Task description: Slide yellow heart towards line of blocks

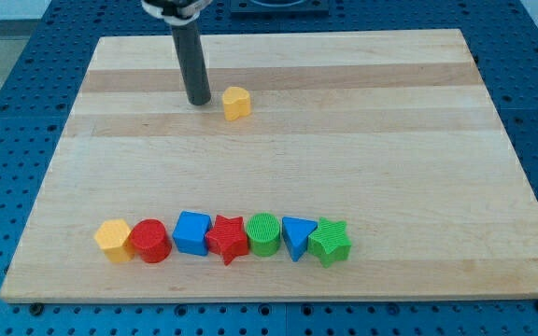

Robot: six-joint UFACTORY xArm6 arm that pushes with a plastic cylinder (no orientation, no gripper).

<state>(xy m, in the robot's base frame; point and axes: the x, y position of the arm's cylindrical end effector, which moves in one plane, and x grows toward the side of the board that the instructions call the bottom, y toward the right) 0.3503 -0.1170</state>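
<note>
The yellow heart [236, 103] lies alone on the upper part of the wooden board [344, 140]. My tip [197, 100] stands just to the heart's left, a small gap apart from it. A line of blocks runs along the view's bottom: a yellow hexagon [113, 240], a red cylinder [150, 242], a blue cube [192, 232], a red star [229, 239], a green cylinder [263, 233], a blue triangle [297, 236] and a green star [330, 242]. The blocks in the line touch or nearly touch one another.
The board lies on a blue perforated table [7, 84]. The board's edges run close to the line of blocks at the view's bottom.
</note>
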